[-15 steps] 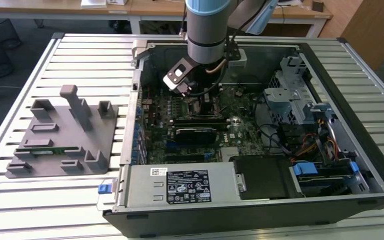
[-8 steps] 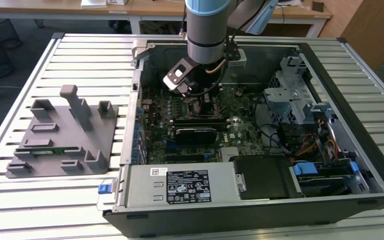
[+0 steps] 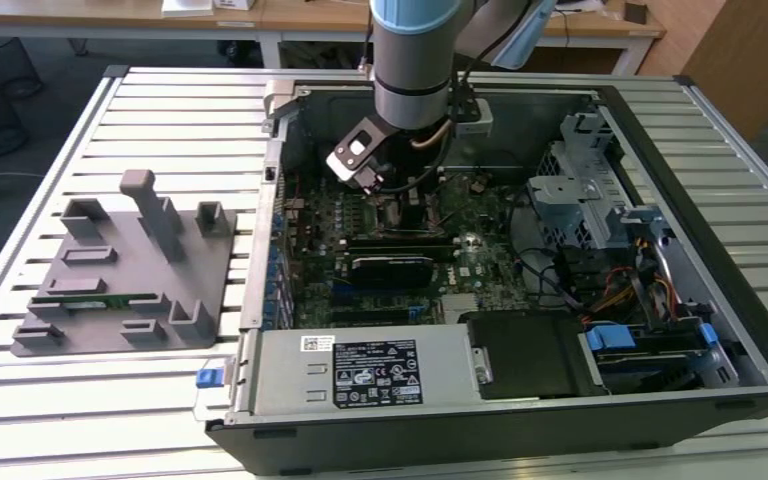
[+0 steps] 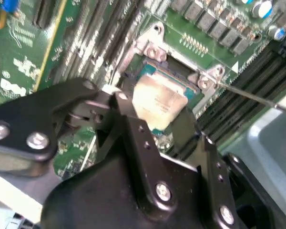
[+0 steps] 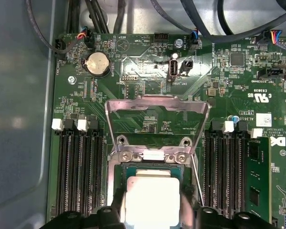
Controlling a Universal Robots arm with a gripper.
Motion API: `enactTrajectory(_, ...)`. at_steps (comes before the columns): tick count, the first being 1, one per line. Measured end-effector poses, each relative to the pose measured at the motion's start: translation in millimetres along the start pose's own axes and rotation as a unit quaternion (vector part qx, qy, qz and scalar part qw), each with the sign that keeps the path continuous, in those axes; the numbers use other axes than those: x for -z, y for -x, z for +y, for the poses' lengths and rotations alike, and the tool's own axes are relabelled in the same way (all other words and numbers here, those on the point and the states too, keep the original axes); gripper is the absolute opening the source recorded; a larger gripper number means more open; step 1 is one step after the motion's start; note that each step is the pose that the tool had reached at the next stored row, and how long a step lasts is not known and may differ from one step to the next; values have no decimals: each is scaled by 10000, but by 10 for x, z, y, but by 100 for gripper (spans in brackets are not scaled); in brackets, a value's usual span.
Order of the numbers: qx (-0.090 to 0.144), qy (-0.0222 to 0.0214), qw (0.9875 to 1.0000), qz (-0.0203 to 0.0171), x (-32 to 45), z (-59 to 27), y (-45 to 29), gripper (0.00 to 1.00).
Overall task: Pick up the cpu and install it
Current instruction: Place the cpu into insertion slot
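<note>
Gripping the cpu on 2 opposite edges, the end effector sits low over the open socket on the motherboard. Pickup is done. Load plate is up. Can't tell if the chip is fully seated. Release and clamp-down not yet done.

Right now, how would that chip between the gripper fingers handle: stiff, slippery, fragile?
The chip looks like a flat, metal-topped slab, so it is probably stiff and light. Its smooth top and thin edges, pinched by the gripper, could slip easily. Over the socket, it is likely fragile if pressed in crooked.
</note>
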State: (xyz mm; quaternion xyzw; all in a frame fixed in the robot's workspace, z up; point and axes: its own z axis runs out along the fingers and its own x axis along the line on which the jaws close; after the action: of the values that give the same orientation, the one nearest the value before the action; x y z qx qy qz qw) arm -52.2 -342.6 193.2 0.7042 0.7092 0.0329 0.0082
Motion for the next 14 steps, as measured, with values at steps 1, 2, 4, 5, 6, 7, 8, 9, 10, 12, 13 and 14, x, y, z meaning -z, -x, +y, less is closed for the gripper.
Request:
enactTrajectory(1, 0, -2, 10000, -2, 2, -1, 1, 60)
enactTrajectory(2, 0, -5, 10000, -7, 5, -1, 2, 60)
enactTrajectory(4, 0, -6, 10000, -10, 13, -1, 3, 60)
enactTrajectory(5, 0, -6, 10000, -9, 19, -1, 2, 60)
enactTrajectory(6, 0, -5, 10000, -8, 26, 0, 2, 60)
enactTrajectory(7, 0, -4, 10000, -6, 25, 0, 1, 60)
enactTrajectory(8, 0, -4, 10000, -7, 25, 0, -2, 60)
enactTrajectory(9, 0, -5, 10000, -8, 25, -1, -7, 60)
enactTrajectory(10, 0, -5, 10000, -7, 25, 0, -10, 60)
enactTrajectory(12, 0, -5, 10000, -3, 22, 0, -15, 60)
enactTrajectory(13, 0, -5, 10000, -1, 21, -1, -15, 60)
enactTrajectory(14, 0, -6, 10000, 3, 19, -1, -15, 60)
